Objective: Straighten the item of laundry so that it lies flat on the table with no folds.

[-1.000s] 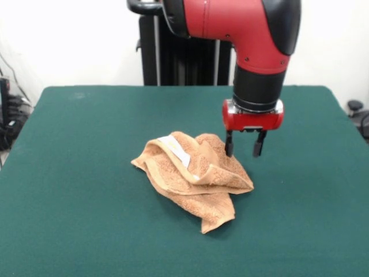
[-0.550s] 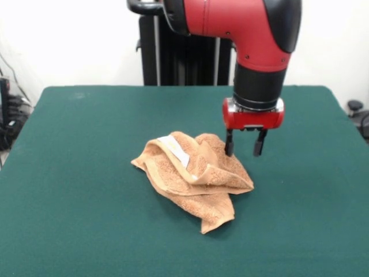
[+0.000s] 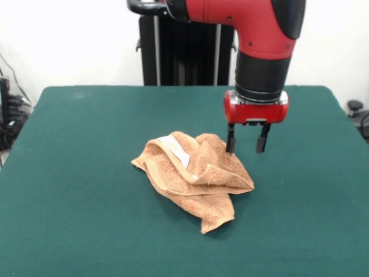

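The item of laundry [image 3: 193, 178] is an orange-tan towel lying crumpled and folded over itself near the middle of the dark green table [image 3: 75, 173]. A white label [image 3: 175, 149] shows on its upper fold. My gripper [image 3: 247, 145] hangs just above the towel's far right edge, open, with nothing between its black fingers [image 3: 230, 143]. The left finger is over the towel's edge and the right one over bare table.
The red and black arm [image 3: 262, 52] comes down from above over the towel's right side. Dark equipment and cables [image 3: 11, 115] sit off the table's left edge, and a black object [image 3: 356, 109] lies off its right edge.
The gripper has risen slightly and shifted a little to the right. The towel has not moved.
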### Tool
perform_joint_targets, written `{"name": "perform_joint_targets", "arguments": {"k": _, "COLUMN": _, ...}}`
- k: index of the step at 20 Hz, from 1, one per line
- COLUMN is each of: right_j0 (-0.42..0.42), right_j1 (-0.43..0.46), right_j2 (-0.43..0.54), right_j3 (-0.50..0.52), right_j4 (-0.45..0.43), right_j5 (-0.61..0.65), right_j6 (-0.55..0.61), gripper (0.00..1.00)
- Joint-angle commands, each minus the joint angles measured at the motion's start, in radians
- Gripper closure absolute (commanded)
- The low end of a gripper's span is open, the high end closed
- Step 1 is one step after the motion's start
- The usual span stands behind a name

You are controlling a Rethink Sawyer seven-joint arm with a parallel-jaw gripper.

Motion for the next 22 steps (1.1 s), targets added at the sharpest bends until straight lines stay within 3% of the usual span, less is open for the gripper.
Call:
{"name": "perform_joint_targets", "arguments": {"k": 1, "right_j0": 0.006, "right_j1": 0.128, "right_j2": 0.055, "right_j3": 0.005, "right_j4": -0.022, "right_j5": 0.007, "right_j6": 0.134, "gripper": 0.0}}
{"name": "perform_joint_targets", "arguments": {"k": 22, "right_j0": -0.023, "right_j1": 0.204, "right_j2": 0.082, "right_j3": -0.025, "right_j4": -0.037, "right_j5": -0.08, "right_j6": 0.113, "gripper": 0.0}}
